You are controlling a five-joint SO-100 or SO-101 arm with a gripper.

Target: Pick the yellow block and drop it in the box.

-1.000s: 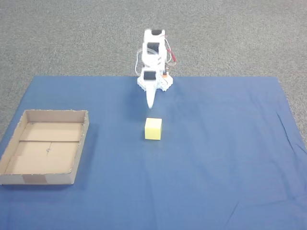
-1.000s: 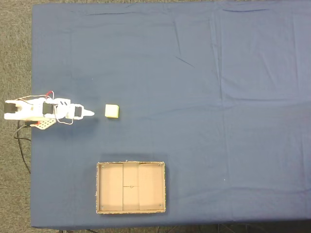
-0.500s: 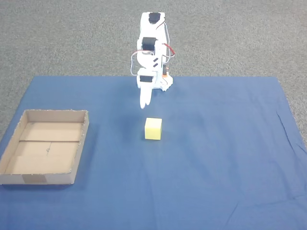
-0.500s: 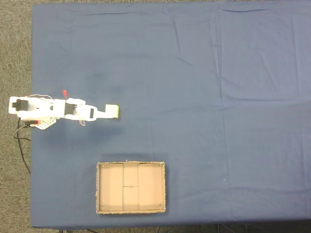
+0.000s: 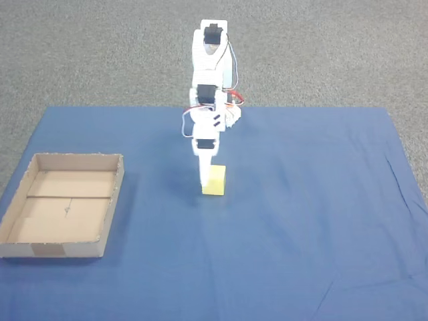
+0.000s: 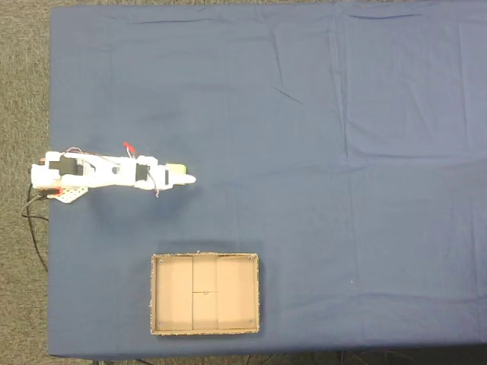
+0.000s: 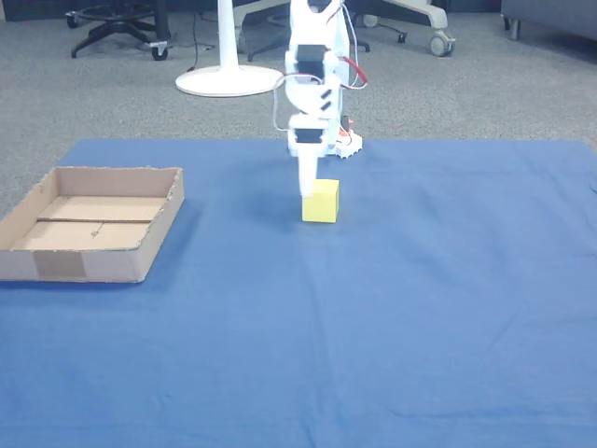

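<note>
Over the yellow block (image 5: pixel 217 180), tool (image 5: pixel 202 182) lowered beside its left face, apparently lining up a grasp. Jaws spread or pressed together: impossible to tell. Box (image 5: pixel 111 214) well apart, awaiting the drop.

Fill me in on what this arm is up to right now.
A small white robot arm is reaching out over the yellow block on the blue cloth, its gripper pointing down at the block's near-left edge in a fixed view. Whether the jaws are open cannot be told, but they are not yet closed on the block. The block sits on the cloth, not lifted. The box, an open cardboard tray, waits apart to the left with nothing in it.
</note>
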